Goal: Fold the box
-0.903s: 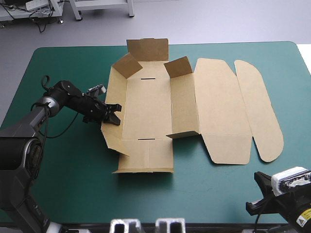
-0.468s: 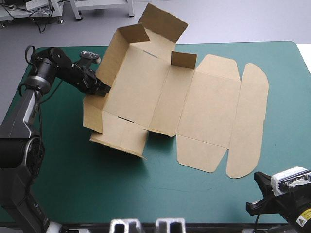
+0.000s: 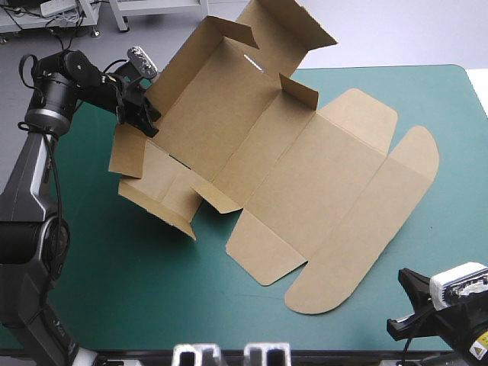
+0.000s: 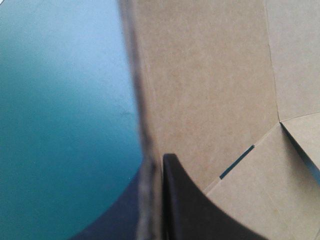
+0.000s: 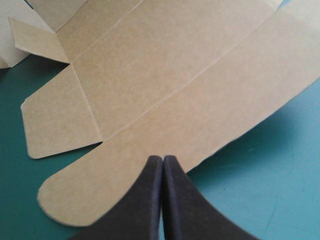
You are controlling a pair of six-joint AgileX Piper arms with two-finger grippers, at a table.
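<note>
Pinching the box (image 3: 252, 145), the left hand (image 3: 147, 123) holds it apparently tilted.

Our left arm (image 3: 32, 164) stretches up and outward, the left claw (image 3: 145, 122) pinched almost closed. Our right claw (image 5: 162, 158) sits low, fingers pressed together.

Probably a lab: teal-green table (image 3: 114, 290), grey floor (image 3: 396, 30), white bench legs (image 3: 122, 17) and loose cables (image 3: 65, 32) beyond
</note>
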